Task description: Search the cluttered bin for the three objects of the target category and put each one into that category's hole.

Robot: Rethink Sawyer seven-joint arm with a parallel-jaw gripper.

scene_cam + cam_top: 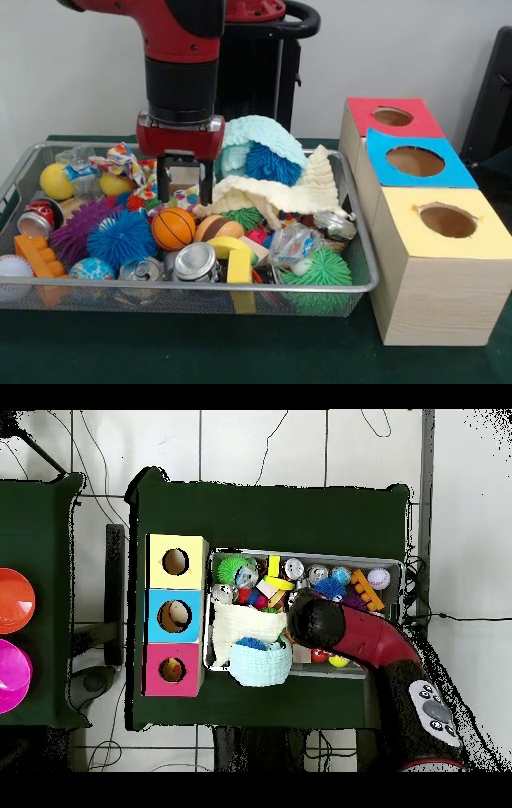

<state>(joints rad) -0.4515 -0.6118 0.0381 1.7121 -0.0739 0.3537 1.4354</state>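
Pincer (185, 189) open, empty, just left of cream cloth (272, 194). Cloth soft, light, floppy; you pinch raised fold.

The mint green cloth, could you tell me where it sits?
Front view: the mint green cloth lies at the bin's far side, draped over a blue spiky ball, right of the gripper.

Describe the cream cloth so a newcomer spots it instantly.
Start at the wire basket on the green table, and go to the end nearest the three wooden boxes. The cream cloth drapes over the toys there, under the mint cloth; it is the pale waffle-textured one, not green.
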